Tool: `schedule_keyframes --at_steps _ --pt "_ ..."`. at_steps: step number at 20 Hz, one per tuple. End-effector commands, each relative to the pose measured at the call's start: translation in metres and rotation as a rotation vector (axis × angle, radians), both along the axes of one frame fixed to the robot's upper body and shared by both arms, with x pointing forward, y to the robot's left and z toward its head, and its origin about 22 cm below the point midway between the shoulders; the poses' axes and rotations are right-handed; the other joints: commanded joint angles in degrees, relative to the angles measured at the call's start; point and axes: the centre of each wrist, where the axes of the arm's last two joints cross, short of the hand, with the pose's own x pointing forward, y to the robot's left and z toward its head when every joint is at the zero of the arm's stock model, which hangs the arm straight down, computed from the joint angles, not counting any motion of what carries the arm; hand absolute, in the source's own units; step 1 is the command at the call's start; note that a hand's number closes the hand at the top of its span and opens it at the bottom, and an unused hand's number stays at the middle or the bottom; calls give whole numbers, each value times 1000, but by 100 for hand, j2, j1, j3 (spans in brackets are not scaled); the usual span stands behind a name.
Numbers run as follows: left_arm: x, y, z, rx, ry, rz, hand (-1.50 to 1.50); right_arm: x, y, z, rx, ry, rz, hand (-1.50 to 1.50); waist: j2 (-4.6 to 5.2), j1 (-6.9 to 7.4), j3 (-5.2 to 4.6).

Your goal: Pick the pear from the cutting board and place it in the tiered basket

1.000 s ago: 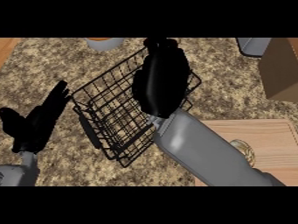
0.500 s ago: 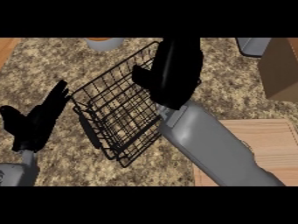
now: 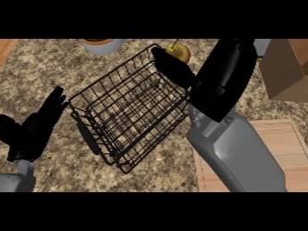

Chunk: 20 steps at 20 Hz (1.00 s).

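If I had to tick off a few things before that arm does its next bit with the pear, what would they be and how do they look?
1. Pear in right hand: not ok, hand open, pear clear of its fingers.
2. Pear over tiered basket: not ok, at its far corner rim.
3. Basket open: ok, nothing seen inside.
4. Left hand out of the way: ok, open, left of the basket.
5. Cutting board free of the pear: ok.
6. Height above the wire: cannot tell.
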Motion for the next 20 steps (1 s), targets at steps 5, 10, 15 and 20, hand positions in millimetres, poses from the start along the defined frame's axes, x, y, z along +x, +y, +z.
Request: schedule_keyframes --at_steps 5,10,15,20 --pt "-11 14 2 -3 11 40 0 -46 -53 9 317 -98 -184 -150 -49 -233 -1" --pt "-17 8 4 -4 24 34 0 -109 -83 20 338 -115 -227 -150 -57 -265 -3" --pt "-16 -2 -4 -11 10 50 0 -179 -117 11 331 -116 -246 -150 -25 -303 -5" --pt "-16 -1 -6 -14 0 45 0 -219 -139 12 302 -90 -267 -150 -4 -257 -5"
